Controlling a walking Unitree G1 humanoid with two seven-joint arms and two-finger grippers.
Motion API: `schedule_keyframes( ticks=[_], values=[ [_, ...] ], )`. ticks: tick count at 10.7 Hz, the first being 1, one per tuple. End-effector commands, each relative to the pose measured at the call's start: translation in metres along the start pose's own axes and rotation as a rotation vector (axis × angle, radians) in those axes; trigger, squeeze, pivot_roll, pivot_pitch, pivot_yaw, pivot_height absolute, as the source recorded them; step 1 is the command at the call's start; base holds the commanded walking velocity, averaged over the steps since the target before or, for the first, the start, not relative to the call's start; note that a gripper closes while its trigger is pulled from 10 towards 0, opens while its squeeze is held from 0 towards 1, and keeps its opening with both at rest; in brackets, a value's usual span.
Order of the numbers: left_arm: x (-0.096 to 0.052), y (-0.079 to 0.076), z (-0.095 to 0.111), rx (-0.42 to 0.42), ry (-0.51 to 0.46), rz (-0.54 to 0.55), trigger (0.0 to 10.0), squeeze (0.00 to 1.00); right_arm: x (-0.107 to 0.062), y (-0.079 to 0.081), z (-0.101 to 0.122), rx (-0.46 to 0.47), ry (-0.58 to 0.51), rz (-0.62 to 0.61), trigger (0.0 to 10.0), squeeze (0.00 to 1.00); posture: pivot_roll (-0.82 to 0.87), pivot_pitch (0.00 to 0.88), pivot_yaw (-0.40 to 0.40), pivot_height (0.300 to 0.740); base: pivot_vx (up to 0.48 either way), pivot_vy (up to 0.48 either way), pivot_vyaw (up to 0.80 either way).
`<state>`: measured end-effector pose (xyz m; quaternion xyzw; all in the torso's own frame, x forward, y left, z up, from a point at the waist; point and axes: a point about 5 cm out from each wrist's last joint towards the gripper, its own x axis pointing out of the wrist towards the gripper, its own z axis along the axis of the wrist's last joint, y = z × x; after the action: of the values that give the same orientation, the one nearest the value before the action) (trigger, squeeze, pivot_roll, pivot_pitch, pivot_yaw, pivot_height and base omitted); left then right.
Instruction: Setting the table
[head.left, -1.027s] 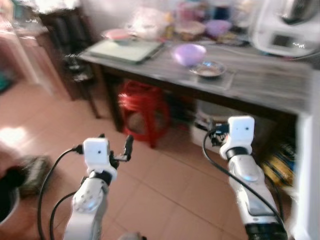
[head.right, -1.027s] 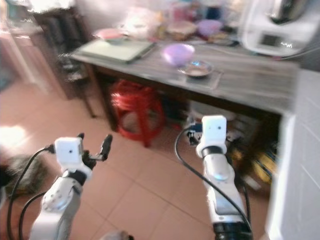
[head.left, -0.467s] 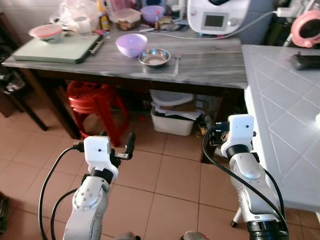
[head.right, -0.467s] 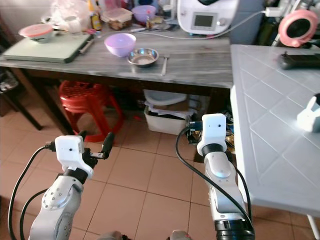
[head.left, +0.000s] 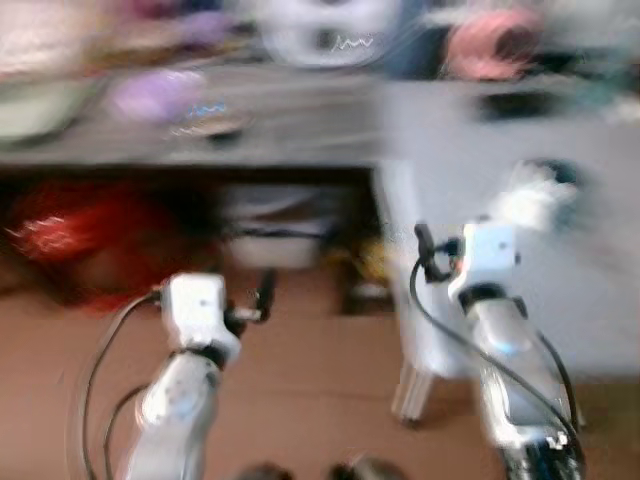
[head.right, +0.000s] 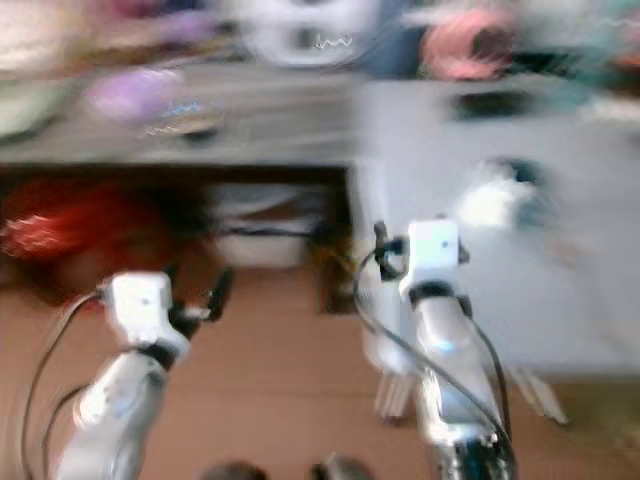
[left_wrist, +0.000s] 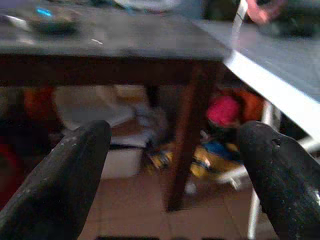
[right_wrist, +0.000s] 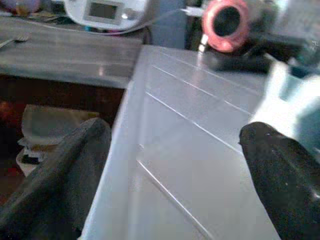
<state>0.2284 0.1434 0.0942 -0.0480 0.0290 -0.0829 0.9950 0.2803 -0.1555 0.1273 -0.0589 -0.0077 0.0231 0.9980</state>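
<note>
1. Head views are smearing badly, so the robot is probably turning right now. Both arms are hanging out in front over the tiled floor, carrying nothing.
2. Left gripper is standing wide open, nothing between the fingers. Right gripper is spread open too, looking over the corner of the white table.
3. The tableware is sitting on the grey wooden table: a purple bowl and just beside it a small steel dish, well apart from both grippers.
4. I'm guessing the bowl is light plastic, so pinching its rim should do. The steel dish looks stiff and slippery; gripping its lip squarely seems safest.
</note>
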Motion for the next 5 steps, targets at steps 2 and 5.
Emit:
schedule_keyframes(
  ticks=[2, 5],
  values=[
    [-0.0003, -0.0024, 0.005, 0.003, -0.016, -0.004, 10.0, 0.0, 0.0011, -0.0032, 0.0072, -0.011, -0.029, 0.003, 10.0, 0.24, 0.0, 0.071, 0.058, 0.74, 0.0, -0.317, -0.4],
    [-0.0005, -0.0041, 0.0049, 0.008, -0.012, -0.005, 10.0, 0.0, 0.0022, -0.0007, 0.0103, -0.011, -0.038, 0.013, 10.0, 0.0, 0.0, 0.077, 0.057, 0.74, 0.0, -0.354, 0.0]
  ],
)
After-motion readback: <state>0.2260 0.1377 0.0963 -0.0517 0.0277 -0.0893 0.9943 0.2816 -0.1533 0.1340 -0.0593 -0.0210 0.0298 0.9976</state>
